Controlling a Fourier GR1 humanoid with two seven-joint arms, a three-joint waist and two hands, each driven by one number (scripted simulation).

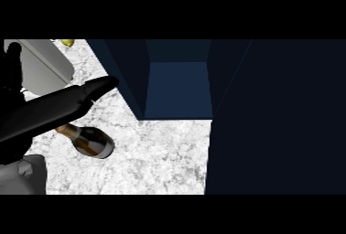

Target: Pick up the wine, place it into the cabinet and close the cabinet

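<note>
Wine bottle [91,140] on the marble table [162,155], left hand [57,107] stretched over its neck, cabinet [179,89] open ahead.

In the head view you see the left hand coming in from the left edge, its fingers [101,86] straight and extended toward the upper middle of the frame, holding nothing; they pass above the bottle's neck and hide its top. The bottle sits at lower left centre, apparently upright and seen from above, just left of the cabinet's open compartment. Your right hand does not show. A pale grey appliance [44,64] fills the upper left corner, so the hand has little room leftward. The dark cabinet door [270,119] stands wide at the right, leaving bare table between bottle and opening for a short carry, in my judgement.
</note>
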